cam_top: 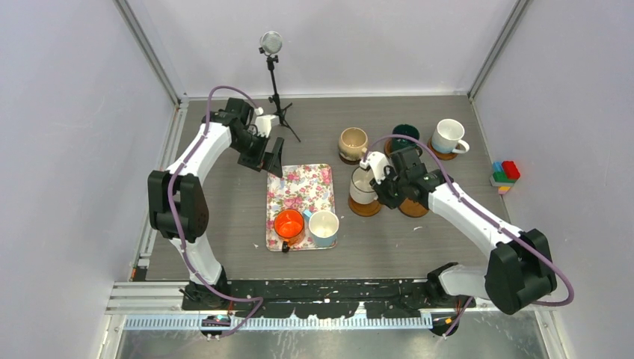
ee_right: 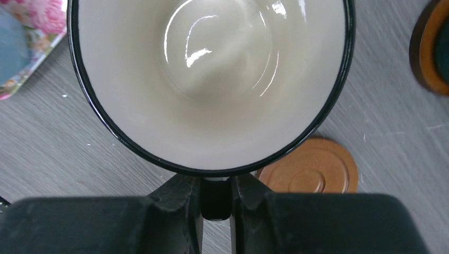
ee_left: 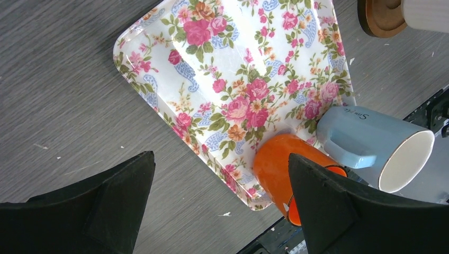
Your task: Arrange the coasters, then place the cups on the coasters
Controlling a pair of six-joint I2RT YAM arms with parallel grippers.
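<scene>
My right gripper (cam_top: 380, 185) is shut on the handle of a cream cup with a black rim (ee_right: 212, 79). That cup (cam_top: 363, 187) is over an orange-brown coaster (cam_top: 365, 209); I cannot tell whether it touches it. A bare coaster (ee_right: 312, 172) lies just right of it, partly under my arm. At the back, a beige cup (cam_top: 353, 142), a dark green cup (cam_top: 405, 133) and a white cup (cam_top: 448, 136) each stand on a coaster. An orange cup (ee_left: 275, 164) and a light blue cup (ee_left: 370, 143) stand on the floral tray (ee_left: 233, 79). My left gripper (ee_left: 219, 159) hangs open and empty above the tray's back left corner.
A microphone on a small tripod (cam_top: 273, 71) stands at the back, behind my left arm. Coloured blocks (cam_top: 505, 174) sit outside the table on the right. Walls close the table in on three sides.
</scene>
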